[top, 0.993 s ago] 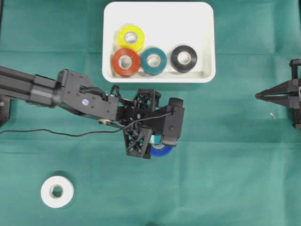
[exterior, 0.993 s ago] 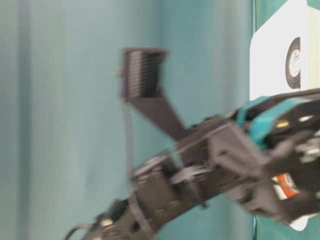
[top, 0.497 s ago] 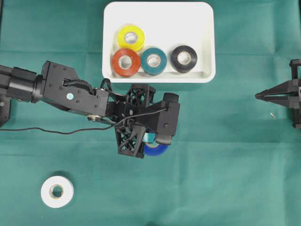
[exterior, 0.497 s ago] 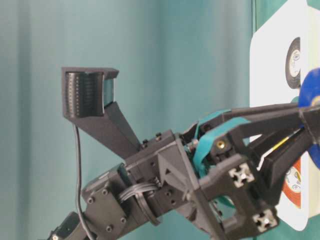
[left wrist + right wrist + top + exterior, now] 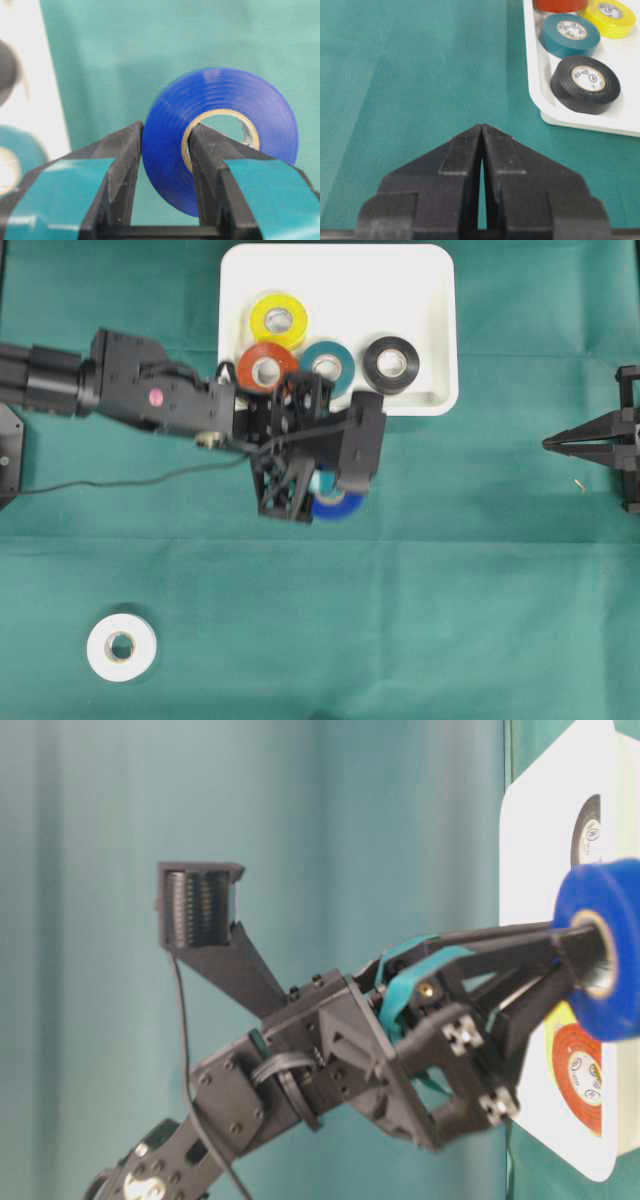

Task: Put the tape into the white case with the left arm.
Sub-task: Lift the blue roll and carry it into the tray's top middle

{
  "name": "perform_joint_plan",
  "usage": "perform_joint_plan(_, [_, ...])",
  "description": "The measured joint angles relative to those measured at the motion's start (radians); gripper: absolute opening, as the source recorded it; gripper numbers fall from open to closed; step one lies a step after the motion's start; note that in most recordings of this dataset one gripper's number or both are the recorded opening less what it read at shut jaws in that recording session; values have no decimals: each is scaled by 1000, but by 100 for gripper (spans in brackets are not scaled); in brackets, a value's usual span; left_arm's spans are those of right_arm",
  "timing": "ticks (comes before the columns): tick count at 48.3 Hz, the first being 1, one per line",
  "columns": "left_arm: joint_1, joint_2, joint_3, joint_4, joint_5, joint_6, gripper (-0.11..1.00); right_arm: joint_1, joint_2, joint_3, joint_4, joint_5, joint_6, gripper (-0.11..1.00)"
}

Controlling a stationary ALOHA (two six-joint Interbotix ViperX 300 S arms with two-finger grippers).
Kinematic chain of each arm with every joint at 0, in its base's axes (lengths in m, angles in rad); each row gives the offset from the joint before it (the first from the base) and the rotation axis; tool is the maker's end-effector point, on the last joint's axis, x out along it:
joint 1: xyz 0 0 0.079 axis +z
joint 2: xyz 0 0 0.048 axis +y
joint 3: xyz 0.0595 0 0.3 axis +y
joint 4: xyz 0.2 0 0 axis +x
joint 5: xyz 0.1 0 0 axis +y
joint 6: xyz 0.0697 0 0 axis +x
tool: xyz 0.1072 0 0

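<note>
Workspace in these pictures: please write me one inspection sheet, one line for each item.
Surface: green cloth table, flat.
Job's things: large shallow white plastic case holds yellow, red, teal and black tape rolls; blue tape roll is outside it, held.
Clutter: white tape roll on the cloth.
Grippers: left tool shut on the blue roll's wall, one finger through its core; right tool shut, empty.
Cables: loose black cable along the left arm.
Surroundings: teal backdrop.

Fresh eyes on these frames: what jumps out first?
The left gripper holds a blue tape roll pinched through its core, above the green cloth just short of the white case. The case holds yellow, red, teal and black rolls; a white roll lies alone at the lower left.
</note>
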Motion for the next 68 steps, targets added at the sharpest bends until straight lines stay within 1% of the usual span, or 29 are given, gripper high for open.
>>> perform_joint_plan(12, [120, 0, 0, 0, -5, 11, 27, 0, 0, 2, 0, 0, 0, -9])
perform_joint_plan(25, [198, 0, 0, 0, -34, 14, 27, 0, 0, 2, 0, 0, 0, -9])
perform_joint_plan(33, [264, 6, 0, 0, -58, 51, 27, 0, 0, 0, 0, 0, 0, -9])
perform_joint_plan(38, [296, 21, 0, 0, -69, 86, 27, 0, 0, 2, 0, 0, 0, -9])
perform_joint_plan(52, [362, 57, -9, 2, -86, 158, 27, 2, 0, 2, 0, 0, 0, -9])
perform_joint_plan(60, [393, 71, -15, 2, -109, 166, 27, 0, 0, 2, 0, 0, -2, -9])
perform_joint_plan(68, [396, 71, -17, 2, -126, 169, 27, 0, 0, 2, 0, 0, 0, -9])
